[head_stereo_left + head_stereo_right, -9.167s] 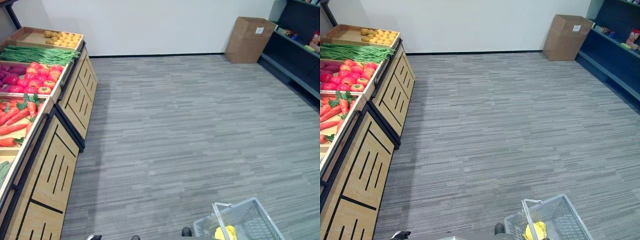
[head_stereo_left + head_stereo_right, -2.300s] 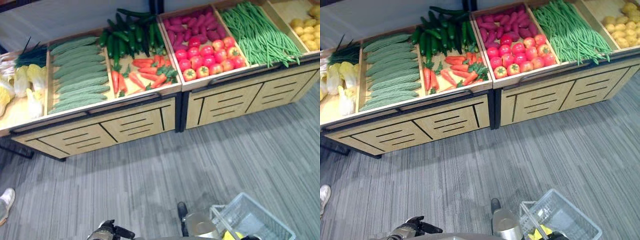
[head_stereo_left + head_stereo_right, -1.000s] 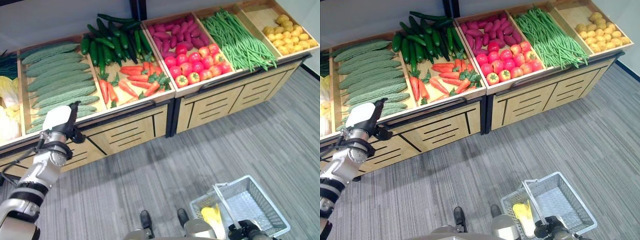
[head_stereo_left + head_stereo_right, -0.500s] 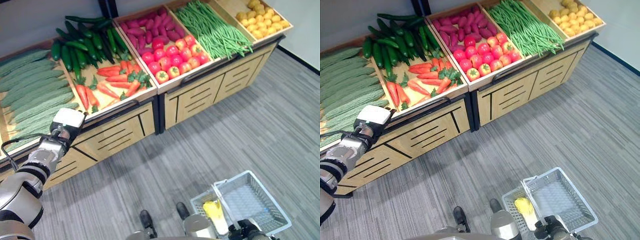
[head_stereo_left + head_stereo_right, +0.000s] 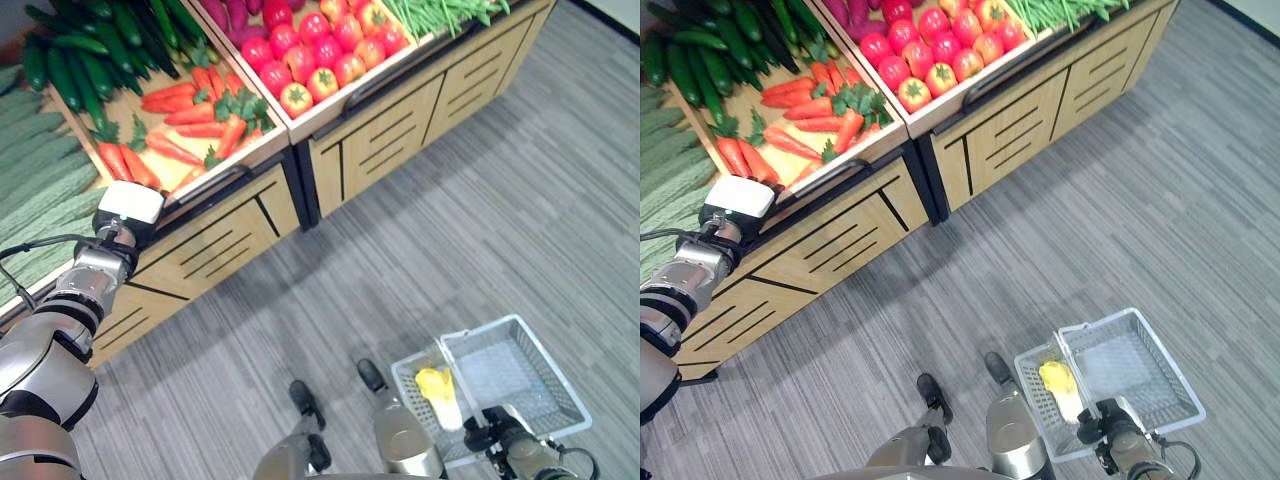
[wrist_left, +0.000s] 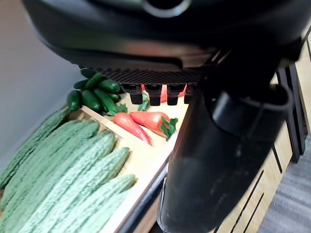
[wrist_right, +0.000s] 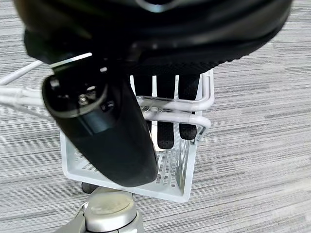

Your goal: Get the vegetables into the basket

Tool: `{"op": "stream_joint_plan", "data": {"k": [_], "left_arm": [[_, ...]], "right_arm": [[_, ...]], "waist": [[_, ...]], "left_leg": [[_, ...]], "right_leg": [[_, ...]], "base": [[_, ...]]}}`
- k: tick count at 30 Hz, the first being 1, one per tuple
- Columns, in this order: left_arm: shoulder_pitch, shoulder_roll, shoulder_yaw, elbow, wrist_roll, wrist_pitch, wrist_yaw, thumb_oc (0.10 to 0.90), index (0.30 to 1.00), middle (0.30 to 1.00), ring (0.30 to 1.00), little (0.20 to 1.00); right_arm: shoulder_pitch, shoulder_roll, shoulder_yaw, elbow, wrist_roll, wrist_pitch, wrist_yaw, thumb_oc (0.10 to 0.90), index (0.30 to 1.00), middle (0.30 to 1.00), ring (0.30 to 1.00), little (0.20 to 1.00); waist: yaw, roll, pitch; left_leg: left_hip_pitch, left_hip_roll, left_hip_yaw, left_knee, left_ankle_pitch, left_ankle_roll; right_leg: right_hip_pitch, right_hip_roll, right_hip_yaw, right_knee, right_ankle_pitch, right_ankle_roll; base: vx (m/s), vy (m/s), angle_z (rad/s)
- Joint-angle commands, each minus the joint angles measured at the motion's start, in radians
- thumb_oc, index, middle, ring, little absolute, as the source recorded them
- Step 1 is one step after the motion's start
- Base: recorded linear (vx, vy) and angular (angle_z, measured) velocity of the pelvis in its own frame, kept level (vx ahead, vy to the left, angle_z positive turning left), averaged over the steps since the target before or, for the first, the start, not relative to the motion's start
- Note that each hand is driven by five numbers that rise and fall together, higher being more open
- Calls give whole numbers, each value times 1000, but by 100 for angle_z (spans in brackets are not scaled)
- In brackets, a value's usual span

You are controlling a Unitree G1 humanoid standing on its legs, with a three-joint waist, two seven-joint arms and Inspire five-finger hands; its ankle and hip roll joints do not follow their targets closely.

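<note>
A wooden produce stand holds carrots [image 5: 190,125], dark cucumbers [image 5: 90,60], bumpy green gourds [image 5: 35,190] and tomatoes [image 5: 320,60]. My left hand [image 5: 125,205] hovers at the front edge of the carrot bin, fingers straight and holding nothing. In the left wrist view the carrots [image 6: 146,121] and gourds [image 6: 63,165] lie just past its thumb [image 6: 218,160]. My right hand [image 5: 505,440] is curled round the wire handle [image 7: 194,120] of a white basket [image 5: 552,367] low at my right. A yellow vegetable [image 5: 437,386] lies inside the basket.
Green beans [image 5: 440,12] and purple sweet potatoes [image 5: 235,12] fill bins further along the stand. Slatted wooden panels [image 5: 400,120] form the stand's front. Grey striped carpet [image 5: 480,220] stretches between the stand and the basket.
The camera has tipped down and swung along the stand. My left hand has moved from the gourd bin's front to the carrot bin's front edge. The basket stays in my right hand.
</note>
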Motion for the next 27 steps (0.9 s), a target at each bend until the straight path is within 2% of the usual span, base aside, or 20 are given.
{"op": "stream_joint_plan", "data": {"k": [1, 12, 27], "left_arm": [[-168, 75, 31, 66, -27, 72, 34, 900, 1000, 1000, 1000, 1000], [-207, 72, 73, 112, -127, 65, 35, 900, 1000, 1000, 1000, 1000], [-228, 58, 171, 68, -293, 51, 130, 900, 1000, 1000, 1000, 1000]], "right_arm": [[43, -25, 50, -3, 4, 2, 4, 400, 300, 300, 300, 300], [22, -22, 73, 6, 16, 8, 5, 400, 300, 300, 300, 300], [33, -5, 101, 9, 9, 9, -4, 400, 300, 300, 300, 300]], "waist": [[17, -18, -34], [22, -16, -33], [21, -10, -55]], "left_leg": [[51, 14, -37, 4, -46, -68], [29, 17, -43, 4, -42, -78], [47, 23, -42, 4, -45, -84]], "right_leg": [[-80, -24, -19, 44, 35, 74], [-103, -22, -28, 40, 37, 71], [-89, -12, -36, 35, 29, 61]], "base": [[37, -4, -7], [21, -2, -1], [0, 0, 0]]}}
